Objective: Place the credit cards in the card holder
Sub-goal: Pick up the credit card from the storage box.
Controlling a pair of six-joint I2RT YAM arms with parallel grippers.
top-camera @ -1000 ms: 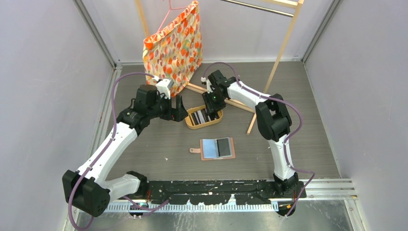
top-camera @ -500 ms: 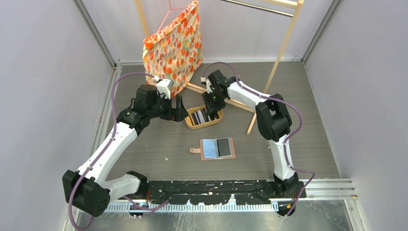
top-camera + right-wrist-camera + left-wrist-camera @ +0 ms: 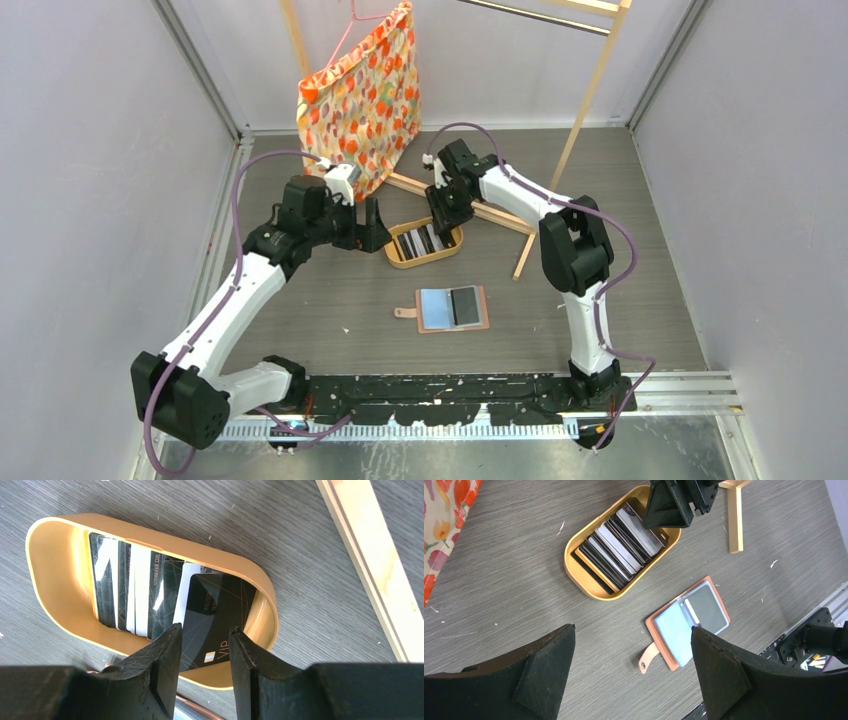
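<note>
The credit cards (image 3: pixel 421 240), black, grey and white, stand packed in an oval plastic tray (image 3: pixel 400 260), also seen in the left wrist view (image 3: pixel 616 545) and the right wrist view (image 3: pixel 135 590). A black VIP card (image 3: pixel 215 610) leans at the tray's end. The card holder (image 3: pixel 452 308) lies open on the table nearer the arms, with light-blue and dark pockets and its tab to the left (image 3: pixel 686 622). My right gripper (image 3: pixel 445 210) hovers over the tray's far end (image 3: pixel 205 627), jaws slightly apart and holding nothing. My left gripper (image 3: pixel 372 225) is wide open and empty, left of the tray (image 3: pixel 631 629).
An orange patterned fabric bag (image 3: pixel 360 95) hangs on a hanger at the back. A wooden rack's pole (image 3: pixel 570 150) and floor bar (image 3: pixel 370 565) run just behind and right of the tray. Grey walls enclose the table on both sides.
My right gripper has barely moved. The left arm, the cards and the card holder have not moved.
</note>
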